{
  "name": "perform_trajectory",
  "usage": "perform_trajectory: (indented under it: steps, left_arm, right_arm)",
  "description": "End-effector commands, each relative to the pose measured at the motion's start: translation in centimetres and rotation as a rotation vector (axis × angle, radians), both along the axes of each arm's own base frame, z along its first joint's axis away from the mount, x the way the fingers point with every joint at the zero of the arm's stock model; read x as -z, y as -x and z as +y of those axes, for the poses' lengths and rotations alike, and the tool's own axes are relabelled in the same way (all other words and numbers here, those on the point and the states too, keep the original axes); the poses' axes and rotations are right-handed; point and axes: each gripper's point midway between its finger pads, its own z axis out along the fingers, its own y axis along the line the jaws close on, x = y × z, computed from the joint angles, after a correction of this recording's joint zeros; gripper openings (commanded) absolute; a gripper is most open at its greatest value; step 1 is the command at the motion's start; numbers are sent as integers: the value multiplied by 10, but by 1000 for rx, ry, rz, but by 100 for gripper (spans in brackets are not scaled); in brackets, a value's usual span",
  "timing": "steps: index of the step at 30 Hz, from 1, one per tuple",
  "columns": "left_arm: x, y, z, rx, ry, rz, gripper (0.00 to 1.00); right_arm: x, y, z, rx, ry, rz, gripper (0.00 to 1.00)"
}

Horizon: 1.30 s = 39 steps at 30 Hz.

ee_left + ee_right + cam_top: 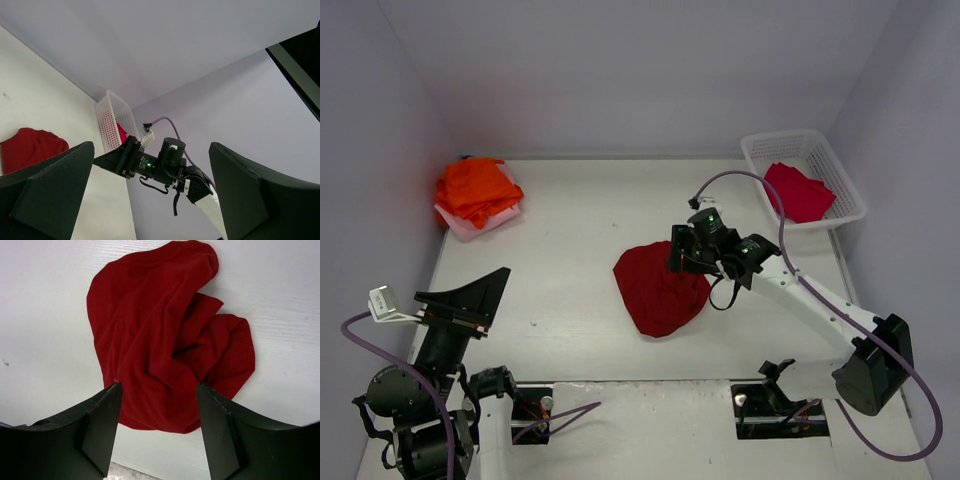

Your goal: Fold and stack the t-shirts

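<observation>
Dark red t-shirt (658,290) was seen crumpled at frame centre, with right gripper (158,387) held just over it, jaws apart, nothing gripped. Left gripper (152,146) was parked lower left, jaws wide apart. Risk: bunched folds could be pinched together, so no flat spread would be obtained.

A white table (570,240) is seen: a dark red t-shirt (658,288) is crumpled at centre, a pale pink shirt (468,228) is spread under orange shirts (475,188) far left, a white basket (757,158) is set far right.
</observation>
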Motion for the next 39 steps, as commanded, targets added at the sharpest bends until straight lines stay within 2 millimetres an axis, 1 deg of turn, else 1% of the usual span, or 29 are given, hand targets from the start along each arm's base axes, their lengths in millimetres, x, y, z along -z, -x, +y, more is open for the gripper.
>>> perform_trajectory:
  steps: [1, 3, 5, 6, 7, 18, 21, 23, 28, 36, 37, 39]
  left_arm:
    - [-16, -1, -1, 6, -19, -62, 93]
    - [-16, -2, -1, 8, -19, -62, 93]
    - [-15, -3, 0, 9, -14, -60, 93]
    - [-14, -4, 0, 8, -12, -60, 93]
    - [-14, -4, 0, 9, -10, -60, 93]
    - [-11, -7, 1, 10, -7, -55, 93]
    - [-8, -8, 1, 9, -7, -50, 93]
    - [-7, -8, 1, 9, -7, -50, 93]
    - [-3, -11, 2, 9, -4, -39, 93]
    - [2, -13, 3, 8, -5, -30, 93]
    - [3, -13, 3, 9, -3, -28, 93]
    - [4, -14, 4, 7, -3, -24, 93]
  right_arm:
    - [-3, -9, 16, -5, -67, -26, 56]
    - [3, -9, 16, -4, -63, -19, 56]
    - [12, -6, 14, 3, -58, -5, 55]
    - [13, -4, 20, -18, -83, 2, 55]
    - [18, -1, 19, -21, -84, 14, 54]
    - [41, -1, 16, -17, -43, 37, 53]
    - [45, -2, 16, -18, -41, 34, 50]
    - [47, -5, 17, -17, -40, 28, 49]
    - [51, -12, 21, -15, -39, 21, 40]
    - [67, -20, 27, -22, -16, 39, 36]
    - [70, -23, 24, -11, 5, 33, 35]
    - [68, -27, 22, -4, 18, 19, 34]
